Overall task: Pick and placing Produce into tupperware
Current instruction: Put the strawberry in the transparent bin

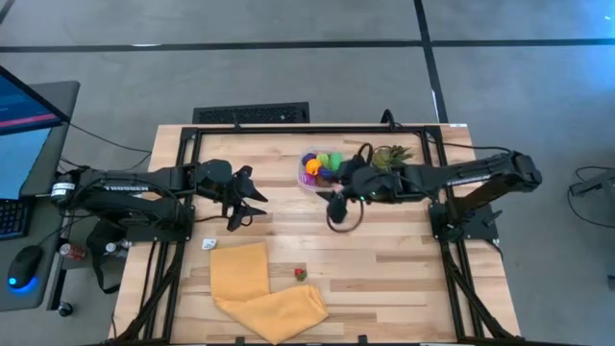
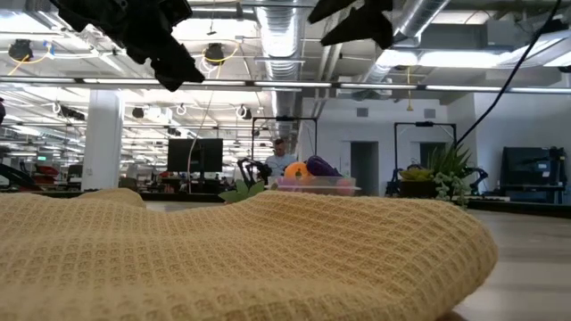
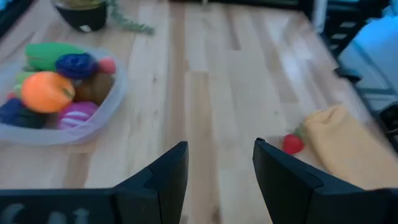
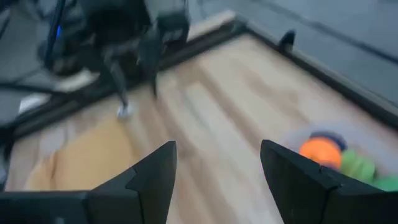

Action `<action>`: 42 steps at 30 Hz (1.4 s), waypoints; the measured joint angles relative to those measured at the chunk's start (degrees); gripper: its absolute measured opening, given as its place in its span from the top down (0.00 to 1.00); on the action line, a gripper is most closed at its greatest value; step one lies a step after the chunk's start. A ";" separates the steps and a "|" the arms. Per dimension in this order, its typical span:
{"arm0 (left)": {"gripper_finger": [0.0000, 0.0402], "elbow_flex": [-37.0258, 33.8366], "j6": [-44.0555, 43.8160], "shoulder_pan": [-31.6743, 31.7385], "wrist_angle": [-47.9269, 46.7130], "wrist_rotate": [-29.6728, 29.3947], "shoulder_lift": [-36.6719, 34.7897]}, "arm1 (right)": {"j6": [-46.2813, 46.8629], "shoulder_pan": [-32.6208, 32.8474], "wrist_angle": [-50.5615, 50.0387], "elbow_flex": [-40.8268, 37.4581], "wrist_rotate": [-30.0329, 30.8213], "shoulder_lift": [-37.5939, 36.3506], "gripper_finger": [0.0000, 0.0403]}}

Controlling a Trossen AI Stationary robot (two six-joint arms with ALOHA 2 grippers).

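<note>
Tupperware (image 1: 320, 171), round and so without a long axis, sits mouth-up beside the potted plant (image 1: 389, 156), heaped with produce (image 1: 322, 164). One red piece (image 1: 300, 274) lies well apart from the tub, touching the yellow cloth (image 1: 261, 290); its orientation is unclear. Right gripper (image 1: 338, 204) hovers just beside the tub, fingers apart, empty. Left gripper (image 1: 242, 199) waits well apart from it, partly open, empty.

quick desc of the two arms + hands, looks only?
Both arms are dark, near-black jointed links on black frame mounts. The left arm carries pale lettering along its link and a white band near its base. The left hand and right hand each end in two flat, dark, wedge-shaped fingers. Black cables trail behind both.
</note>
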 joint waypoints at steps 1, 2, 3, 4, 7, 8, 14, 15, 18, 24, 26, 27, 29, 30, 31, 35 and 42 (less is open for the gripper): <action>0.58 0.00 -0.29 0.00 0.60 1.13 0.09 | 0.25 0.83 -1.67 0.00 -0.03 -0.51 0.36; 0.58 0.00 -0.33 0.00 1.48 2.52 0.40 | 0.26 1.76 -3.05 -0.02 -0.03 -1.10 0.36; 0.58 0.00 -0.33 0.00 2.09 3.98 0.68 | -0.19 2.83 -4.13 -0.03 0.13 -1.72 0.36; 0.58 0.00 -0.32 0.00 1.94 5.28 0.72 | -1.23 3.86 -4.68 -0.04 0.39 -2.32 0.36; 0.58 0.00 -0.31 -0.20 2.01 7.22 1.27 | -5.17 6.86 -5.07 -0.04 2.13 -3.96 0.37; 0.58 0.02 -0.31 -0.38 2.06 7.22 1.93 | -6.27 7.85 -5.41 -0.04 3.46 -4.48 0.37; 0.58 0.02 -2.69 -2.12 3.46 7.08 5.81 | -10.53 12.49 -8.31 -1.39 10.84 -9.05 0.37; 0.58 0.02 -3.62 -2.42 4.67 6.99 7.01 | -10.54 12.94 -8.88 -2.35 11.17 -10.12 0.37; 0.58 0.02 -6.58 -3.21 7.46 6.91 10.34 | -10.09 14.00 -9.33 -5.52 11.21 -13.67 0.37; 0.58 0.02 -11.27 -5.34 16.07 9.53 17.43 | -9.37 15.99 -6.83 -13.79 10.71 -22.38 0.37; 0.58 0.00 -11.29 -6.73 18.04 9.84 19.01 | -8.67 16.77 -5.67 -16.36 10.56 -25.57 0.37; 0.58 0.17 -11.27 -7.46 19.11 9.67 19.85 | -8.53 17.10 -5.55 -17.80 10.55 -27.33 0.37; 0.58 0.78 -10.40 -8.92 19.39 8.71 20.79 | -8.48 17.85 -3.83 -20.72 10.26 -30.76 0.37; 0.58 1.16 -9.55 -9.73 19.26 8.06 20.87 | -8.47 18.16 -3.37 -22.13 9.62 -32.70 0.37; 0.58 1.78 -8.56 -10.57 19.93 6.94 21.57 | -8.45 18.38 -2.86 -23.52 8.96 -34.68 0.37; 0.58 3.59 -4.57 -13.26 20.13 2.99 23.53 | -8.43 18.73 -0.50 -28.62 5.50 -42.38 0.37; 0.58 8.64 -3.38 -16.81 20.80 -0.81 30.38 | -8.40 18.71 -1.38 -34.50 -0.05 -54.55 0.37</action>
